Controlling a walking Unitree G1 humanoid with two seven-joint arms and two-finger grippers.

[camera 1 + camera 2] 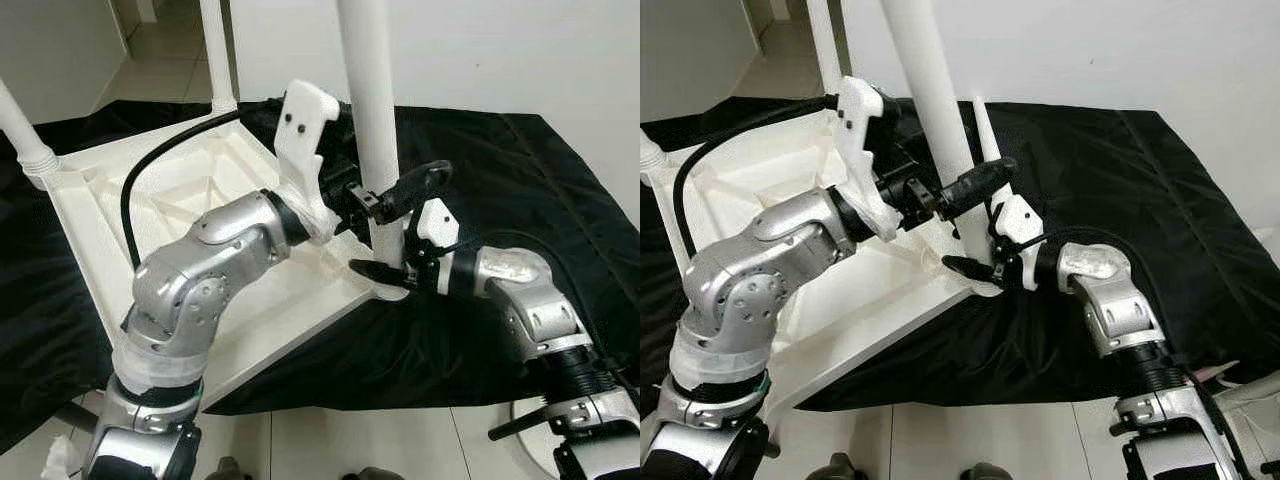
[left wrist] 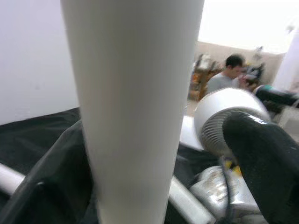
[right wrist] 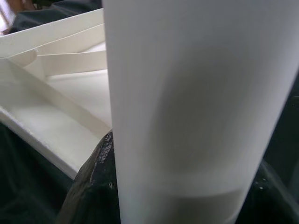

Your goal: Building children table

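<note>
On a black cloth [image 1: 520, 180] with a soft sheen and loose creases lies an upturned white plastic tabletop [image 1: 190, 210], its ribbed underside facing up and one corner raised toward the robot. Three smooth, round white legs rise from it. The nearest leg [image 1: 370, 110] stands upright in the near corner socket, and its top is cut off by the frame edge. A second leg [image 1: 216, 50] stands at the far corner, and a third [image 1: 20, 130], with a threaded collar at its base, stands at the far left corner; both are also cut off above. The left gripper [image 1: 400, 195] reaches in from the left, elbow bent and wrist angled up, its two long black fingers open around the nearest leg partway up. A thick black cable [image 1: 150, 170] loops from that arm over the tabletop. The right gripper [image 1: 385, 270] comes in low from the right, forearm nearly level, its black fingers set against the same leg just above the socket; how tightly they grip cannot be made out, since the far finger is hidden behind the leg. In the left wrist view the leg is a broad, blurred white column, with a person [image 2: 224, 74] seated far behind in a bright room. Pale floor tiles [image 1: 400, 440] show beneath the cloth's near edge.
</note>
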